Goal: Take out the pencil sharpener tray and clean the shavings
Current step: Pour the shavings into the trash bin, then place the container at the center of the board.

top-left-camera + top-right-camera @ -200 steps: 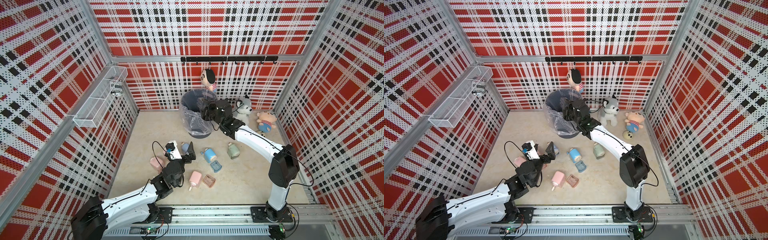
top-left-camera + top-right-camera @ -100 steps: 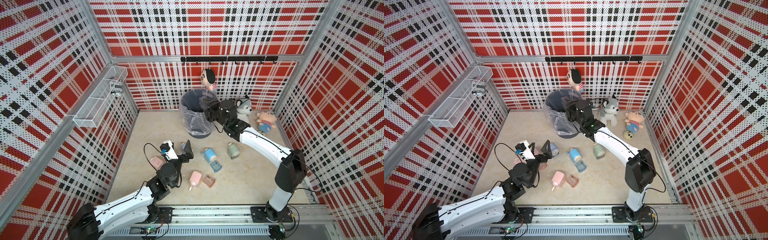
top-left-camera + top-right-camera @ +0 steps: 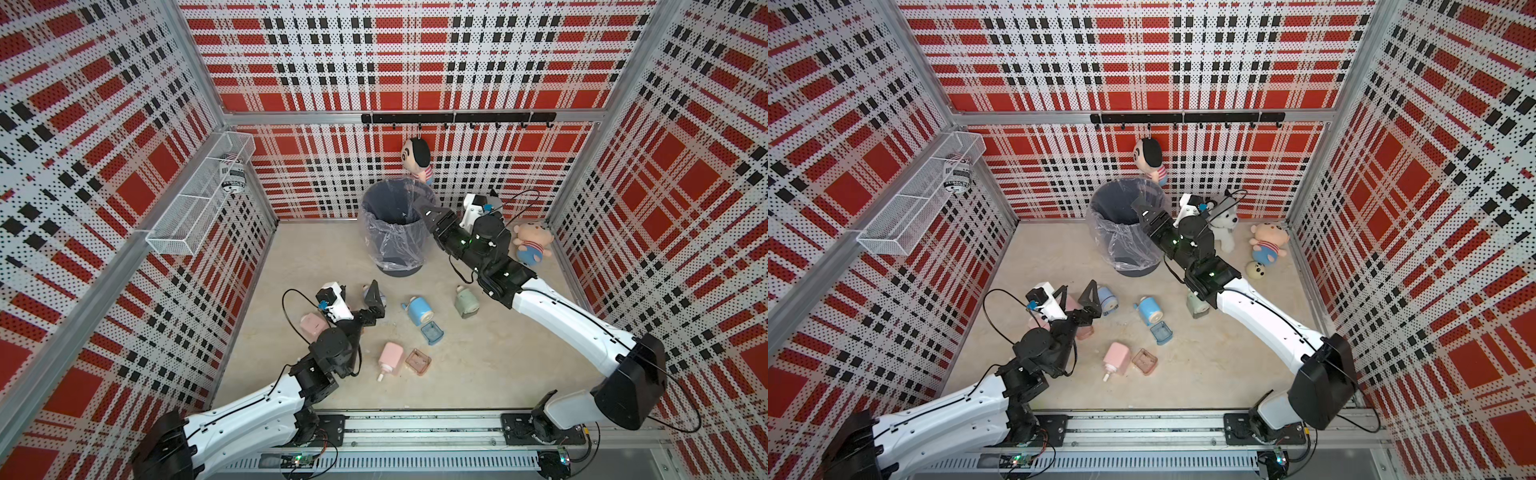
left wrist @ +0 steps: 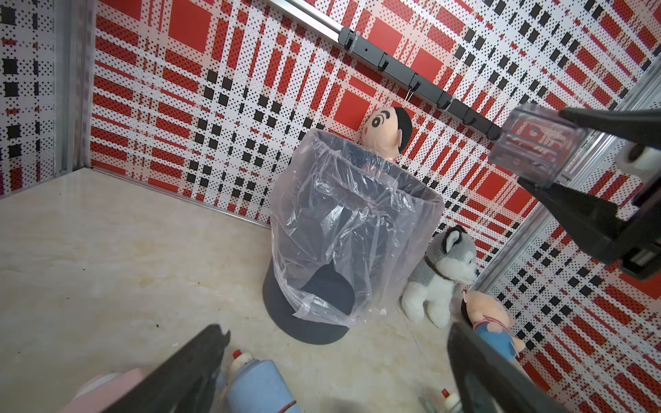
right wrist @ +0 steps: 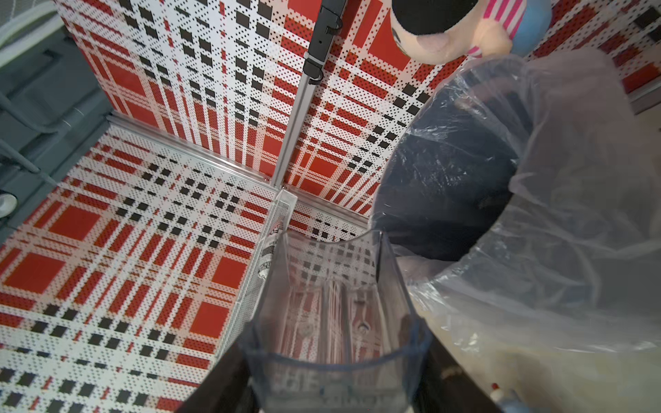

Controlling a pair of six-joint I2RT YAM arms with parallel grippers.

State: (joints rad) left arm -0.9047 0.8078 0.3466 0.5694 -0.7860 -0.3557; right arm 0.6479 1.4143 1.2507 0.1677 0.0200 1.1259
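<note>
Right arm's elbow has swung outward and lower over the past second, while its wrist has risen and turned at the bin. Left arm has drawn back a little from the sharpeners, jaws as wide as before

Right gripper (image 3: 1144,208): fingers a little over half open on the clear tray (image 5: 332,321), pinching it from both sides. Tray is off the floor at the rim of the lined bin (image 3: 388,245), on the side facing the husky plush (image 3: 1223,224). The left wrist view shows it higher than the rim

Left gripper (image 3: 1075,297): fingers spread fully, holding nothing. It hovers above a pink sharpener (image 3: 312,325), one finger just beside a blue-grey sharpener (image 3: 1108,300)

Floor between the arms:
- light blue sharpener (image 3: 417,309), with blue tray (image 3: 431,333) just beside it
- second pink sharpener (image 3: 390,357), lying beside pink tray (image 3: 417,361)
- green sharpener (image 3: 465,305), near the right forearm
</note>
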